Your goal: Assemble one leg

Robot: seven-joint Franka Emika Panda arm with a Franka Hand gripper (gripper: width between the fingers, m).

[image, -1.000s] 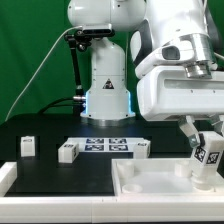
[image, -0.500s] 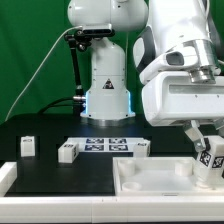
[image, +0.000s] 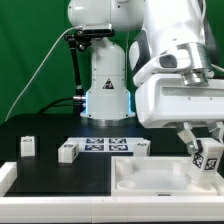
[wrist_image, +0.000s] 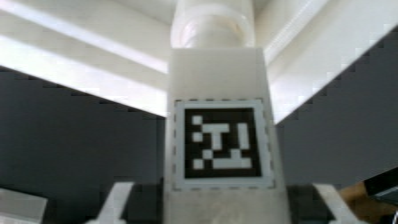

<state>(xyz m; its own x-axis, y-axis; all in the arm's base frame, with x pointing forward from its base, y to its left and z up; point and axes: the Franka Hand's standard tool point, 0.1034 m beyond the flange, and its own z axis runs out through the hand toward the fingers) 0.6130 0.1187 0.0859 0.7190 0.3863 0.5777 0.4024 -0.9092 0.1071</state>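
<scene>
- The leg (image: 207,160) (wrist_image: 221,100) is seen as a small white plastic block, roughly cuboid, with a black-and-white square tag on one face. In the wrist view the block runs tall and narrow through the middle of the picture, and the tag is framed by a white border.
- The leg is clamped between the fingers (image: 187,135), which are closed on its sides. It is held slightly tilted at about 4 o'clock in the exterior view, over the 3 o'clock end of the white panel (image: 150,182). Whether it touches the panel cannot be told.
- Three loose legs (image: 28,146) (image: 68,152) (image: 140,148) are set on the black table (image: 60,178). Two lie toward 8 o'clock of the marker board (image: 105,145), and one lies just beside its 3 o'clock end.
- Compared with half a second ago, the leg and the fingers are found shifted a little toward 6 o'clock.
- The loose legs and the marker board are found where they were; the panel is found shifted slightly toward 9 o'clock.
</scene>
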